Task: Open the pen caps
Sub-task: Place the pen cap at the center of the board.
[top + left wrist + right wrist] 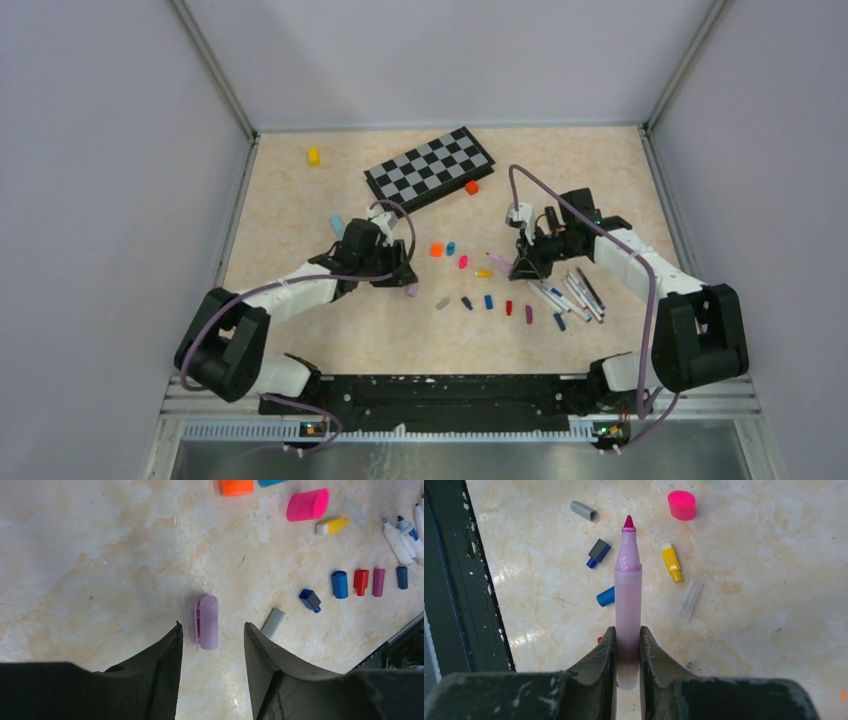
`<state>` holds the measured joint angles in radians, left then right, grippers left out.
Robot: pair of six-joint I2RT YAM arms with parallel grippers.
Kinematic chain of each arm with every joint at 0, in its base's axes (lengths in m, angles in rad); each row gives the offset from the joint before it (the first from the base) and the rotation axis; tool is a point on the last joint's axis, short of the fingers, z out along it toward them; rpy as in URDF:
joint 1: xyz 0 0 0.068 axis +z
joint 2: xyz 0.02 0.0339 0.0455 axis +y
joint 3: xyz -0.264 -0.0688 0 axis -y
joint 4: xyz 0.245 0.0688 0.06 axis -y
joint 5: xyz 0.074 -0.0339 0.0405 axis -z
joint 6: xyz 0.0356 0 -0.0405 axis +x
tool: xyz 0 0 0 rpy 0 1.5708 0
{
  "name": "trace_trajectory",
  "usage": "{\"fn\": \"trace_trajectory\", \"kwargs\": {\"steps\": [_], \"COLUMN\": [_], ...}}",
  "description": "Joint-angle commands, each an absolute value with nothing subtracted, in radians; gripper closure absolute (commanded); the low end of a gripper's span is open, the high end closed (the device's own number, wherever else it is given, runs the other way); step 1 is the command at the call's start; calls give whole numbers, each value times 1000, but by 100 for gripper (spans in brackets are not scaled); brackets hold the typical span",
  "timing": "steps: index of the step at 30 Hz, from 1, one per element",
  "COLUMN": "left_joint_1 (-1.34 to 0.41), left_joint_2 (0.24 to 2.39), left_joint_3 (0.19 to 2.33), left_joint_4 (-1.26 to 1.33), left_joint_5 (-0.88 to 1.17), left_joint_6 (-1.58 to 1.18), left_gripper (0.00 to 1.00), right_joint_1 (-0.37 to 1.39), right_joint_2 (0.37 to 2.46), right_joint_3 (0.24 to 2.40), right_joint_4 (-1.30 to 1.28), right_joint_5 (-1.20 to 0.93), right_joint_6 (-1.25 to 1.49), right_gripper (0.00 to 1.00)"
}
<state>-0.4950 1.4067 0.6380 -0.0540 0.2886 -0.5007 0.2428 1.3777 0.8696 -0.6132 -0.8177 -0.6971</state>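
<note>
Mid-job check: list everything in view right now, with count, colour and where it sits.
chessboard: one, black and grey, far centre of the table.
yellow block: one, yellow, far left.
orange block: one, orange, by the chessboard's near right corner.
loose caps: about a dozen; orange, pink, yellow, blue, red, purple, grey, light blue; scattered between the arms.
lilac cap: one, lilac, lying on the table between the left fingers.
pens: several, white-barrelled, heaped beside the right arm.
lilac pen: one, lilac with magenta tip, cap off, held.
left gripper: one, black, open over the lilac cap.
right gripper: one, black, shut on the lilac pen.
</note>
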Motion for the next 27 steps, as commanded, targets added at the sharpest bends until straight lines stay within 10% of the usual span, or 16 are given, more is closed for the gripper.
{"fn": "trace_trajectory", "kwargs": {"steps": [1, 11, 27], "left_joint_1": [-497, -494, -482], "left_joint_2": [1281, 1063, 1031], "left_joint_3": [665, 570, 511], "left_joint_4": [-61, 28, 66], "left_joint_5": [186, 39, 43], "left_joint_6": [-466, -418, -425], "left_gripper": [48, 3, 1], "right_joint_1": [218, 165, 140], "right_joint_2": [1361, 1374, 1465], "right_joint_3": [891, 872, 875], "right_joint_4": [-581, -477, -302], "right_joint_5": [-856, -829, -563], "right_joint_6": [-675, -526, -245], "right_gripper": [90, 89, 86]}}
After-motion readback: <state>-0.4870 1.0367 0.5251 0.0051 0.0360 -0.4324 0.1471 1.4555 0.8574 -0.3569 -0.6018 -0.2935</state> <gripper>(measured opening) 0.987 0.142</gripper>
